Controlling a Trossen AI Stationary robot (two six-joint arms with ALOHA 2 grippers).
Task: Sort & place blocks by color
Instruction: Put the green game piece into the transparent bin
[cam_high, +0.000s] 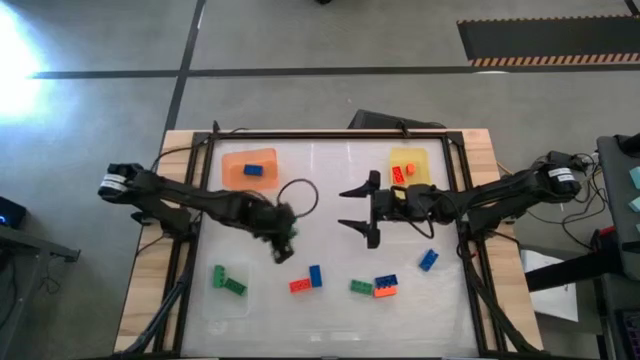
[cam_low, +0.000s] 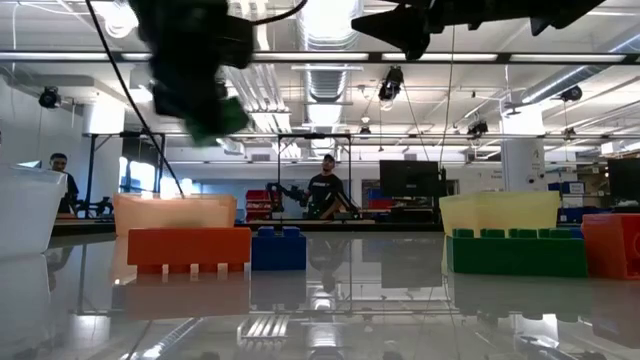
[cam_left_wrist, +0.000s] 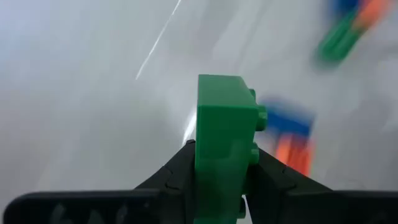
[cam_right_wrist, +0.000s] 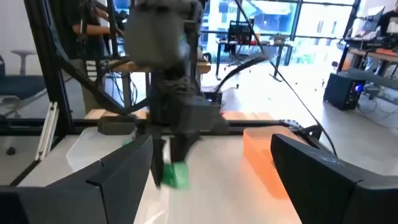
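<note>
A green block (cam_left_wrist: 225, 146) fills the left wrist view, clamped upright between the left gripper's (cam_left_wrist: 222, 163) two dark fingers, studs facing sideways, over the white table (cam_high: 330, 170). In the high view that gripper (cam_high: 283, 243) sits above the table's middle-left, toward the front from the orange tray (cam_high: 249, 168), the block only a green fleck at its tip. The low view shows the same block (cam_low: 222, 115) carried well clear of the surface.

The right gripper (cam_high: 362, 209) hangs over the table's middle, just left of the yellow tray (cam_high: 417, 166), its two fingers spread wide and gripping nothing; the right wrist view looks between those fingers (cam_right_wrist: 102, 184) at the left arm and its green block (cam_right_wrist: 176, 175).

The orange tray, at the back left, holds one blue block (cam_high: 253, 171). The yellow tray, at the back right, holds red-orange blocks (cam_high: 403, 171). Toward the front from the orange tray, at the table's front-left corner, two green blocks (cam_high: 227, 280) lie in a clear tray (cam_high: 207, 299).

Loose blocks are strung along the front of the table, all well away from the orange tray: a red-orange block (cam_high: 299, 286) touching a blue one (cam_high: 315, 275), then a green block (cam_high: 361, 287) beside a blue block (cam_high: 385, 280) stacked with a red-orange one (cam_high: 384, 291), and farther right a lone blue block (cam_high: 428, 260).

In the low view, a person (cam_low: 324, 190) stands in the room beyond the table.
</note>
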